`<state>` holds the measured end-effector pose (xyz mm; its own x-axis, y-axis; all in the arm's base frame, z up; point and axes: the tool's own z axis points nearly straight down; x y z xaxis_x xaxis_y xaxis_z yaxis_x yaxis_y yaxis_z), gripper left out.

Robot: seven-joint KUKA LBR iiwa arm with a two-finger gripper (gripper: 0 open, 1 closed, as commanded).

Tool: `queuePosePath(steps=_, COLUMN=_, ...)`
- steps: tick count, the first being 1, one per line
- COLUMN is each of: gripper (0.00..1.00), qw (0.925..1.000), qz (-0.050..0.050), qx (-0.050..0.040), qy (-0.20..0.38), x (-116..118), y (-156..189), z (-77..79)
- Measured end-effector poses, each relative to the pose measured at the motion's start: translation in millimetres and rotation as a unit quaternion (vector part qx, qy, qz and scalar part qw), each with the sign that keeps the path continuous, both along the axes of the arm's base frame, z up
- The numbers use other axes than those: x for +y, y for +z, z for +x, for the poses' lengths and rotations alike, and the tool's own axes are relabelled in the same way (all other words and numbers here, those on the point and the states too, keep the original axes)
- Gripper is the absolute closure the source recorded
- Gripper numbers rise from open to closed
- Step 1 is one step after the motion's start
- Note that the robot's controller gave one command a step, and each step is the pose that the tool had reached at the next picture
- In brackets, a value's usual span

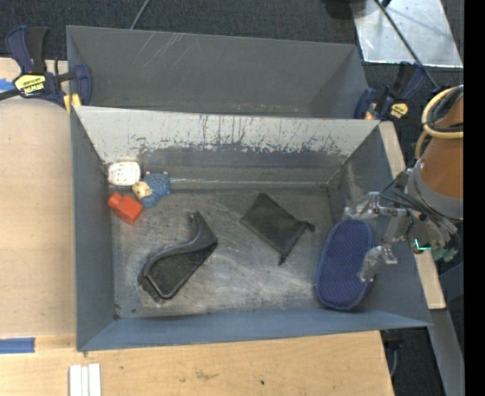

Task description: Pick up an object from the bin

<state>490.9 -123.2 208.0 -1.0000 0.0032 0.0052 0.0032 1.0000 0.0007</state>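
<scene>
The tool (373, 238) is down at the right end of the bin (226, 81), close against the right wall, and it stands wide, gripping nothing. It sits over the right edge of a dark blue oval pad (341, 266), which lies on the floor in the near right corner with its long side running towards the back wall. The orange-covered wrist hangs just outside the bin's right rim.

Moving left from the pad, a flat black folded piece (271, 221) lies near the middle of the floor, apart from the pad. Further left and nearer the front is a black curved, handle-like thing (176, 262), lying flat with its broad end towards the front left.

Over in the far left corner there is a small cluster: a red block (127, 207), a small blue-and-yellow toy (152, 188) just beside it, and a white rounded thing (124, 172) against the back wall. All three are well apart from the tool.
</scene>
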Motion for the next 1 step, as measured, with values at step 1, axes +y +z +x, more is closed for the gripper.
queuePosePath(steps=1, gripper=0.00, qw=0.9917, qz=0.001, qx=-0.0028, qy=0.129, x=13.4, y=-110.8, z=49.4)
